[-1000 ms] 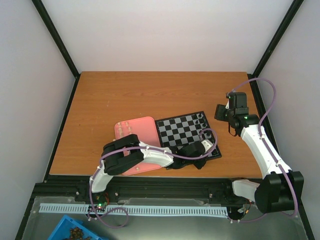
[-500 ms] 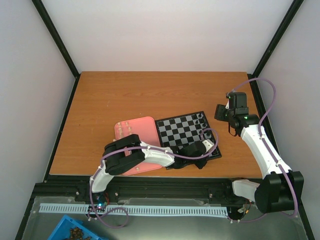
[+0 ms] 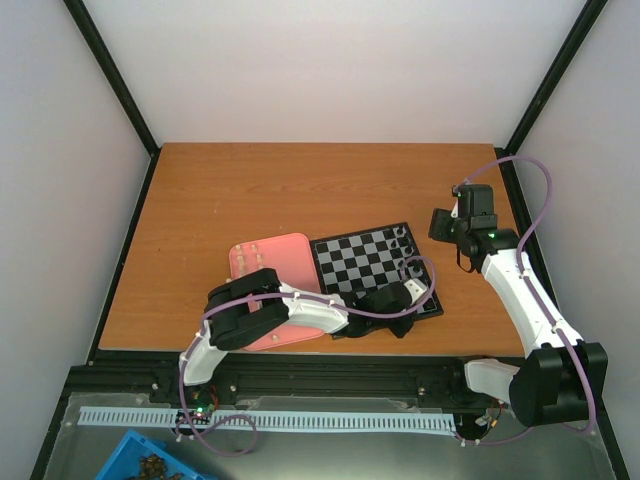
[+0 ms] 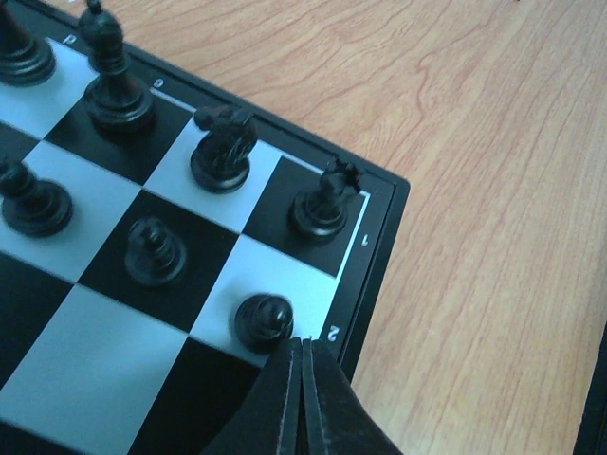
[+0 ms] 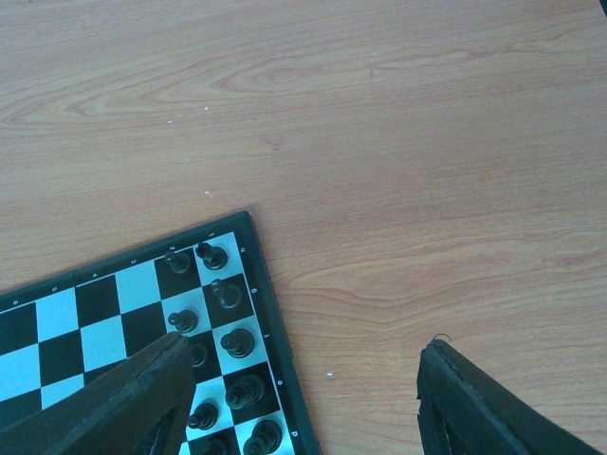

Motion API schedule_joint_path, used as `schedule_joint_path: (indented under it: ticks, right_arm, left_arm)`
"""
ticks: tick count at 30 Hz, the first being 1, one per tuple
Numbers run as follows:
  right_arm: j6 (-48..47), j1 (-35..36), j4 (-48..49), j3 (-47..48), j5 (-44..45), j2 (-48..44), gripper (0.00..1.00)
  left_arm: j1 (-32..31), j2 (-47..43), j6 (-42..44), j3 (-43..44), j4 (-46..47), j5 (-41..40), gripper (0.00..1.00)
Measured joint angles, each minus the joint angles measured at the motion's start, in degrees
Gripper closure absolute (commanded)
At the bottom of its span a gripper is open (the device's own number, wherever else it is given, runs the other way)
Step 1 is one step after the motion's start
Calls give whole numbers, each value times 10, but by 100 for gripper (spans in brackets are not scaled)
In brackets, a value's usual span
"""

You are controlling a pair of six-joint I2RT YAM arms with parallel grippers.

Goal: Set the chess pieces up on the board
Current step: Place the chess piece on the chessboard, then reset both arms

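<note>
The chessboard (image 3: 370, 265) lies right of the table's middle. Several black pieces (image 3: 404, 238) stand in two rows along its right edge. In the left wrist view my left gripper (image 4: 304, 353) is shut and empty, its tips right beside a black pawn (image 4: 263, 319) on a white edge square; a rook (image 4: 322, 200) and a knight (image 4: 223, 144) stand beyond. In the top view the left gripper (image 3: 408, 290) sits low over the board's near right corner. My right gripper (image 5: 303, 379) is open and empty above bare table right of the board (image 5: 104, 322); it shows in the top view (image 3: 446, 222). Cream pieces (image 3: 258, 247) lie on the pink tray.
A pink rounded tray (image 3: 290, 250) lies against the board's left side, partly under my left arm. A blue bin (image 3: 150, 462) sits below the table's near edge. Black frame posts stand at the table's back corners.
</note>
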Motion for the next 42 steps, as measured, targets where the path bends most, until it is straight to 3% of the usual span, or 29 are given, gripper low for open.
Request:
schedule_joint_path:
  ticks: [4,10,12,16,18,19,20,21,27,32,42]
  right_arm:
    - [0,0,0,0,-2,0,35]
    - [0,0,0,0,-5,0,35]
    - [0,0,0,1,-6,1,34]
    - [0,0,-5,5,-10,4,31]
    - [0,0,-9,11,-14,6,27]
    - [2,0,-11,14,-16,8,20]
    - [3,0,-12,18,-17,10,4]
    - [1,0,-14,21,-20,13,1]
    - [11,0,-23,28,-27,16,0]
    - [15,0,-39,53,-27,37,0]
    - [26,2,-69,80,-66,91,0]
  left_arm:
    - [1,-20,2,-19,-14,-1,94]
    - [1,-67,10,-58,-46,-6,79]
    - [1,-81,12,-64,-54,-10,64]
    - [4,-110,17,-67,-80,-23,19]
    - [8,-137,18,-74,-97,-29,1]
    - [15,-149,21,-76,-106,-31,0]
    - [22,-165,21,-78,-117,-34,0]
    - [31,-183,22,-79,-131,-40,0]
    - [114,-281,25,-71,-209,-64,0]
    - [220,-348,25,-58,-289,-44,0]
    - [424,-380,29,42,-424,22,0]
